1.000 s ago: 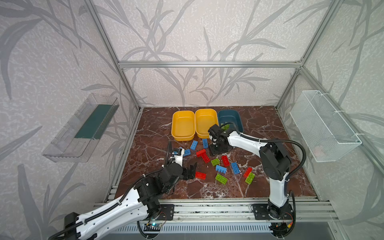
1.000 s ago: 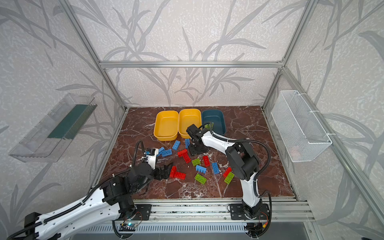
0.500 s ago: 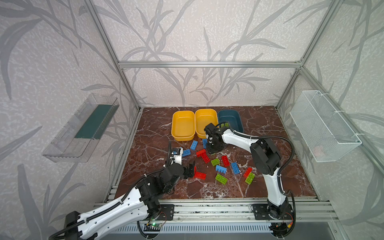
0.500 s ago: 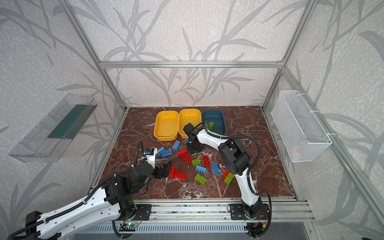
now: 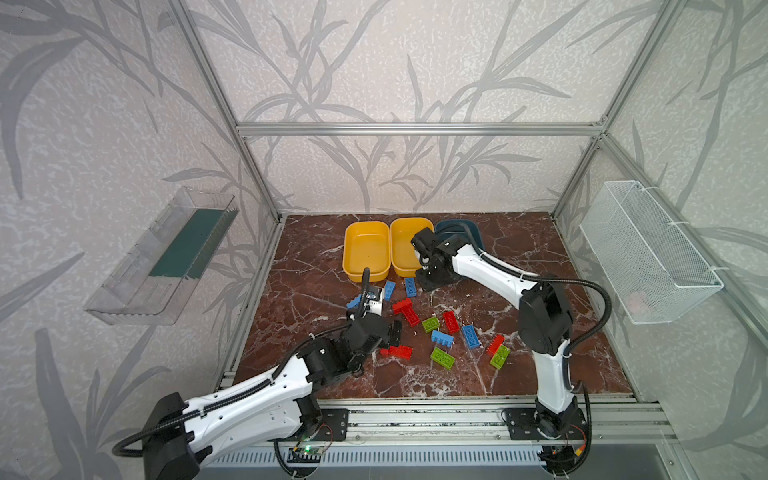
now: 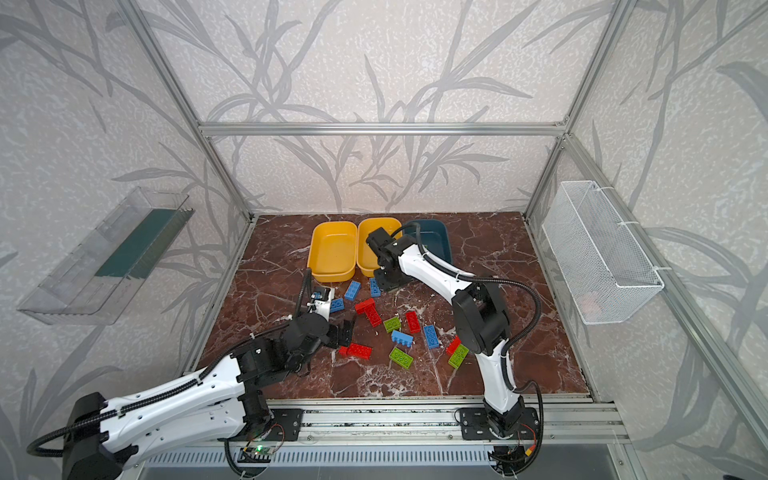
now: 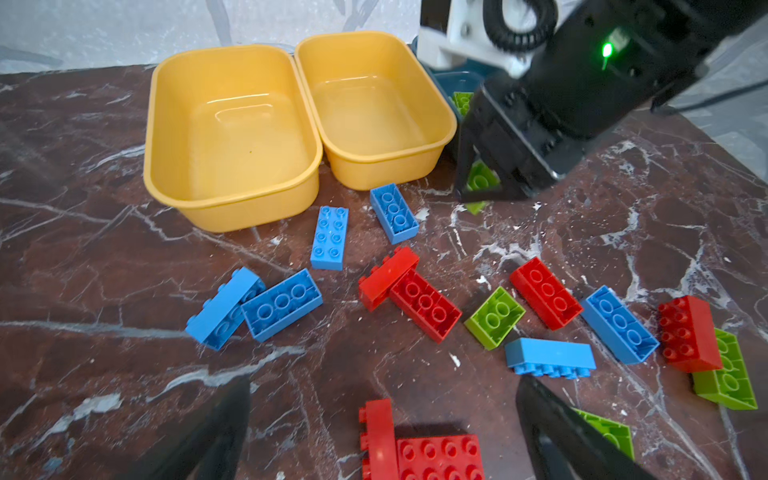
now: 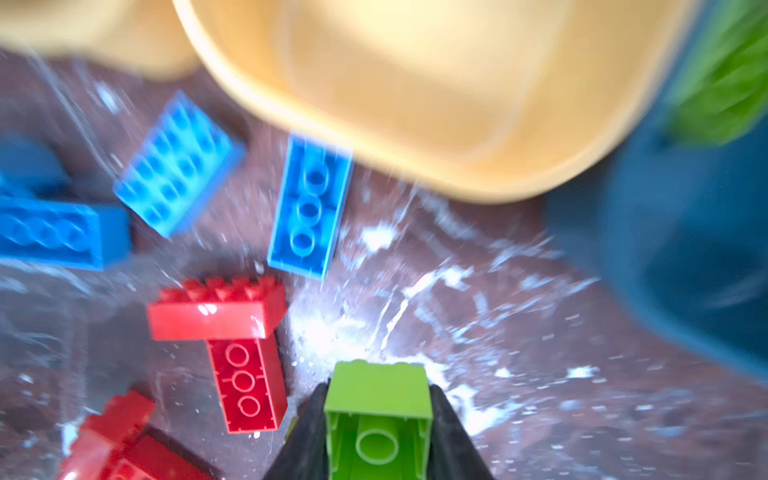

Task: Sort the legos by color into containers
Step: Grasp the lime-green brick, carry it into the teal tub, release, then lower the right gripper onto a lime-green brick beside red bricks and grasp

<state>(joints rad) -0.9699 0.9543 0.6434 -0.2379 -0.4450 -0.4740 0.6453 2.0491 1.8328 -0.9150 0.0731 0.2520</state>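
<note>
We find the right gripper [image 7: 487, 194] clamped on a green lego [image 8: 376, 395] beside the middle tub [image 7: 374, 168]. The left gripper [image 7: 384, 384], well apart from it, stands wide.

Red-brown marble tabletop [image 5: 316, 257], two empty yellow tubs [image 5: 365, 249] side by side at back, teal tub [image 6: 440, 245] alongside, loose lego bricks [image 5: 471, 336] blue, red, lime green, scattered mid-table

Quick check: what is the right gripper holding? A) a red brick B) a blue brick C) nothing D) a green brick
D: the right wrist view shows the right gripper with its jaws clamped on either side of a green brick.
</note>
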